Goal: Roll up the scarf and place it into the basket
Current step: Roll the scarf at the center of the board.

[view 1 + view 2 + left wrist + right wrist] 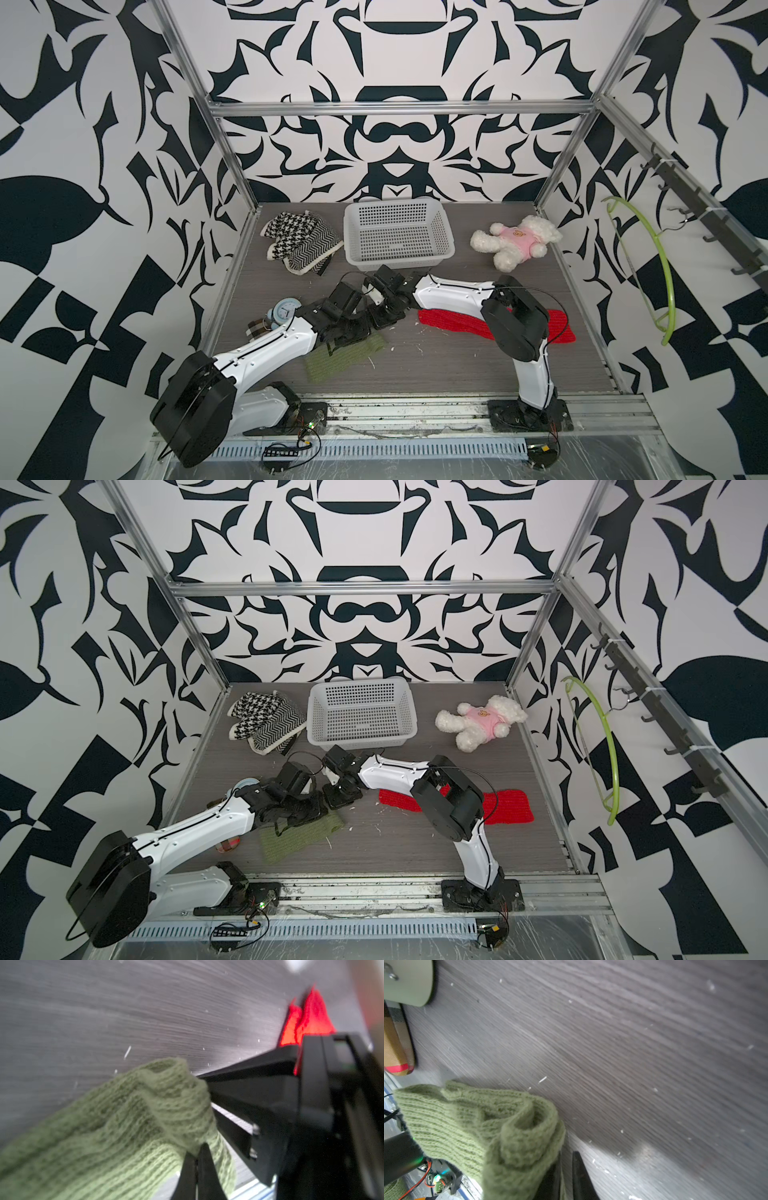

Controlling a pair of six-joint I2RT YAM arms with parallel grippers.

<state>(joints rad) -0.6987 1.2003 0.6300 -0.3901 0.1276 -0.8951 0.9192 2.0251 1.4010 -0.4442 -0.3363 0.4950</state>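
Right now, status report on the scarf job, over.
Left gripper shut on the green knit scarf, right gripper part open at it, end loosely curled. White perforated plastic basket empty. Red knit cloth alongside, not blocking.

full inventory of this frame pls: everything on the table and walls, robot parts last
basket: 1, white, back centre of the table
green scarf: 1, olive green, front left, one end lifted
red scarf: 1, red, flat at right, partly under the right arm
patterned scarves: seemingly 2, black-and-white, piled back left
plush bear: 1, white with pink shirt, back right
clock: 1, pale blue, left edge
plaid item: 1, beige check, beside the clock
hanger: 1, lime green, right wall
hook rail: 1, black, right wall
table: 1, grey wood grain
left arm, right arm: white and black
left gripper, right gripper: black, left one pinching the green scarf, right one part open at it
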